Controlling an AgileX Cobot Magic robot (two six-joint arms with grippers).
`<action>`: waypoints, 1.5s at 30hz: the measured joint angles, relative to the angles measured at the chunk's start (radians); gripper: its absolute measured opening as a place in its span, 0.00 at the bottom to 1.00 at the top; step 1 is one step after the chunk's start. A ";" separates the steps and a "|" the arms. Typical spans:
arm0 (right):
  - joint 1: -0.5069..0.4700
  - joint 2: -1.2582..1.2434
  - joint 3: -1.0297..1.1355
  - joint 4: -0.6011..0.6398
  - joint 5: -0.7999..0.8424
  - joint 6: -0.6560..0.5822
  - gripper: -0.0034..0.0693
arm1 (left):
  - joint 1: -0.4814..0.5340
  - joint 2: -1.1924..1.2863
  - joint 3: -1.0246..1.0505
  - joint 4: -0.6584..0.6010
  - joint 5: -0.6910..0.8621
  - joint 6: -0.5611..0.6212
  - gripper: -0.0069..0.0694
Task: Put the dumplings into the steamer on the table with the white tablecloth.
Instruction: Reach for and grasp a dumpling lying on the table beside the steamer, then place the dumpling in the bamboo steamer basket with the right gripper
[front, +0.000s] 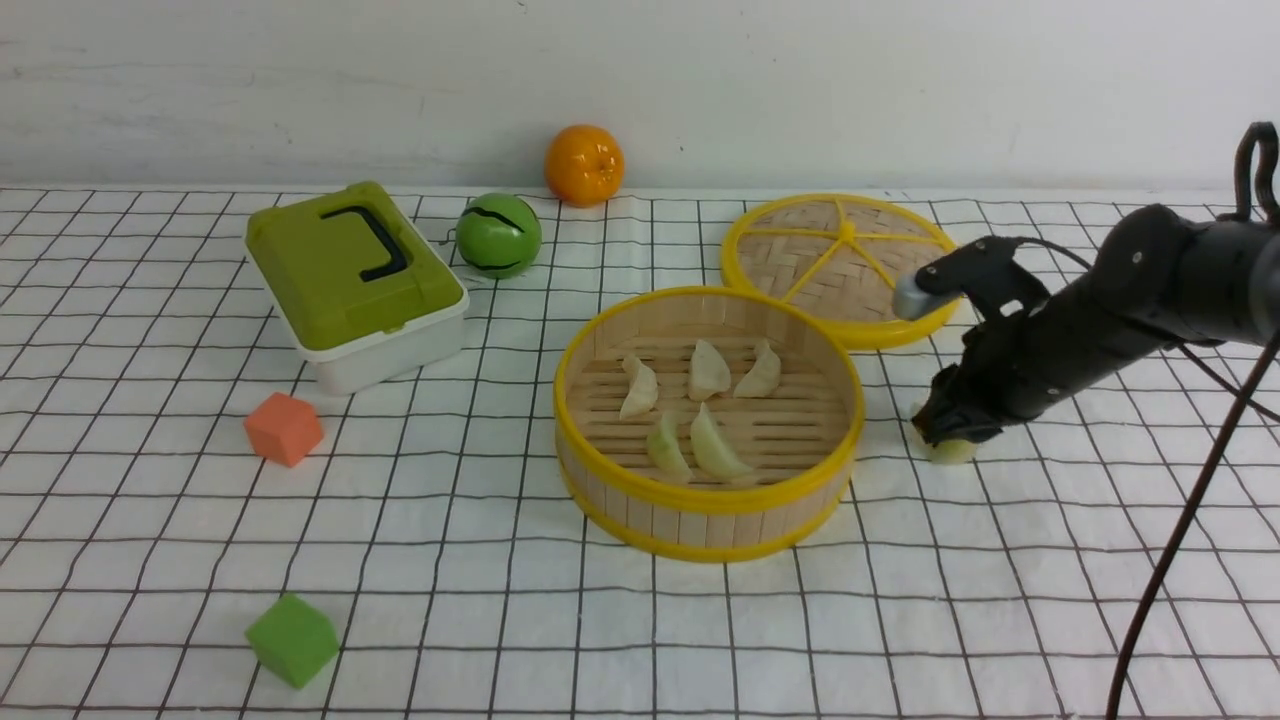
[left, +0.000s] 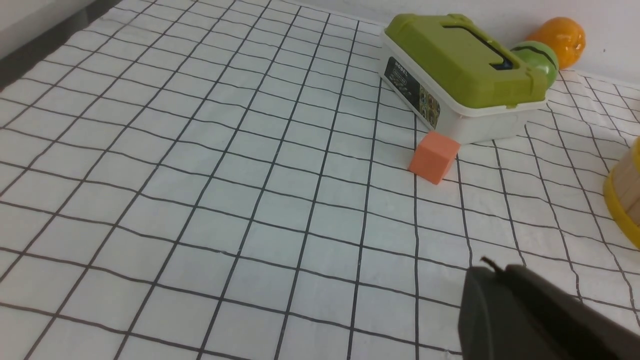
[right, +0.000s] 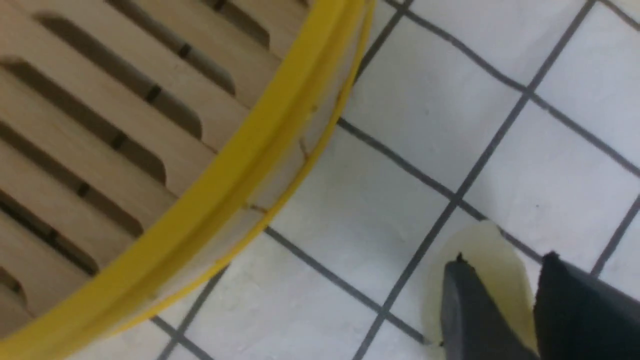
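Right gripper (right: 500, 300) low, fingers narrowed.

Orange cube (front: 284, 429) — green cube (front: 293, 640)

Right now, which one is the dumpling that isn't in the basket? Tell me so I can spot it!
Find the round bamboo steamer with yellow rims, then look just right of it on the white cloth. The pale greenish dumpling is there between the right gripper's fingers, while the other five lie inside the steamer.

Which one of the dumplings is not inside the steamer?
The yellowish-green dumpling between the right gripper's jaws, beside the steamer. The other five dumplings all lie on the slatted floor inside.
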 joint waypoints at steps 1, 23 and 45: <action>0.000 -0.002 -0.003 0.002 -0.004 0.041 0.16 | 0.000 0.000 0.000 0.000 0.000 0.000 0.12; -0.001 -0.005 -0.006 -0.029 0.060 0.177 0.54 | 0.000 0.000 0.000 -0.001 0.000 -0.001 0.13; 0.043 -0.222 -0.006 0.084 0.134 0.306 0.38 | 0.000 0.000 0.000 -0.001 0.000 -0.001 0.14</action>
